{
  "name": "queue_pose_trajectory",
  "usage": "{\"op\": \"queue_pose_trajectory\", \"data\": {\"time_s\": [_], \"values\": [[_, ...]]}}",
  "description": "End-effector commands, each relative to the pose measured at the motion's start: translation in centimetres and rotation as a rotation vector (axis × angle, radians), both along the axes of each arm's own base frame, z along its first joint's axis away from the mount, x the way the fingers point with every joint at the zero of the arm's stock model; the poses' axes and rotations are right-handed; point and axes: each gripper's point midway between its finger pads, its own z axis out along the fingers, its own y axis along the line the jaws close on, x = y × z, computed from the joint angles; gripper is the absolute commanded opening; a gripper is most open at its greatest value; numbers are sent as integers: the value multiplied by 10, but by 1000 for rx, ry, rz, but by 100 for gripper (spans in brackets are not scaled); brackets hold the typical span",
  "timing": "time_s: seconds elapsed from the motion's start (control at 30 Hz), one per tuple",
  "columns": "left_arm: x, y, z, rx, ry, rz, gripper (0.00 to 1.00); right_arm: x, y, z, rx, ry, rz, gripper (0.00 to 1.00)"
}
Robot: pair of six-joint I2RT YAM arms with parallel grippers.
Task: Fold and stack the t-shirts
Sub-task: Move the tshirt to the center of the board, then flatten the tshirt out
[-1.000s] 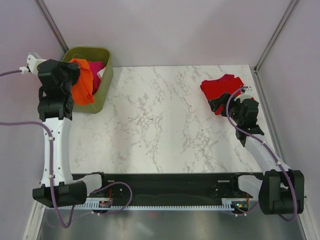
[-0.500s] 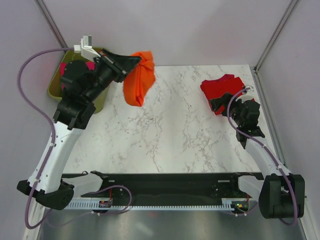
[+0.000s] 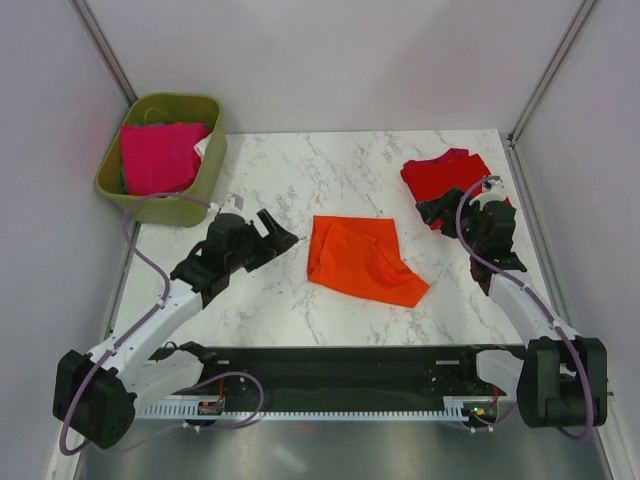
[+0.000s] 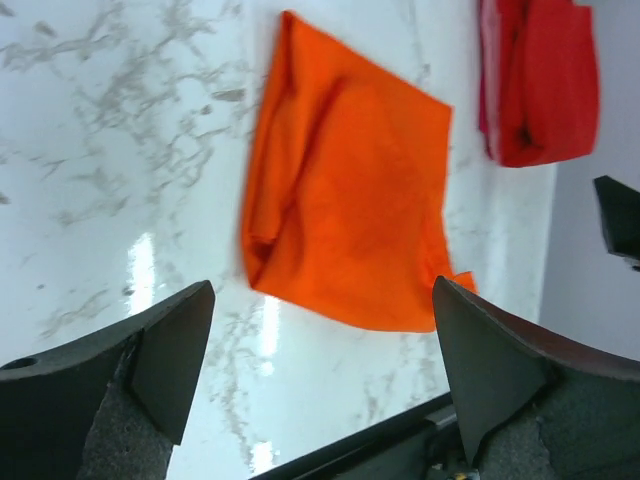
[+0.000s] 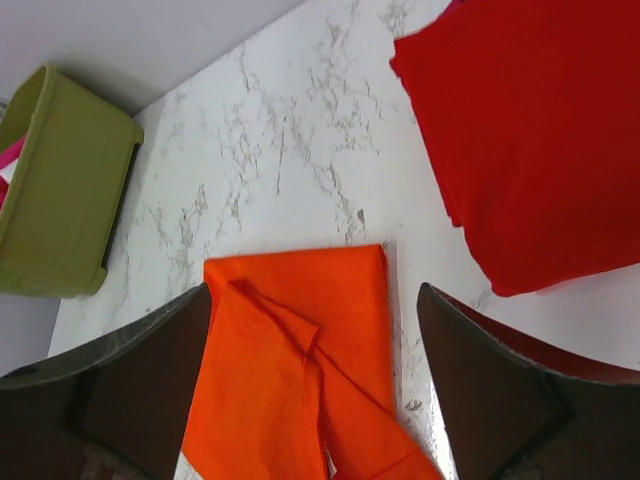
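At mid-table, the orange t-shirt point(image 3: 355, 260) lay spread out and slightly rumpled, one corner pointing toward the near right. The left gripper point(image 4: 322, 295) was poised just to its left, jaws spread wide with nothing between them. The right gripper point(image 5: 312, 298), likewise parted and empty, sat at the near edge of the folded red t-shirt point(image 3: 450, 172) at the far right of the marble table point(image 3: 270, 180). The magenta t-shirt point(image 3: 155, 158) lay inside the olive bin point(image 3: 208, 175) at the far left.
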Motion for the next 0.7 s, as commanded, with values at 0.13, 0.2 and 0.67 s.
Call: {"op": "queue_pose_trajectory", "data": {"time_s": [0.13,0.2,0.67], "values": [[32,3,29,125,-218,-30,97,0,30,-8,-1,158,191,75],[50,-7,23,154,-193,-52,95,-4,41,-7,-24,171,231,73],[155,-91,-16,169,-82,-246,81,-4,96,-53,-99,314,370,70]]}}
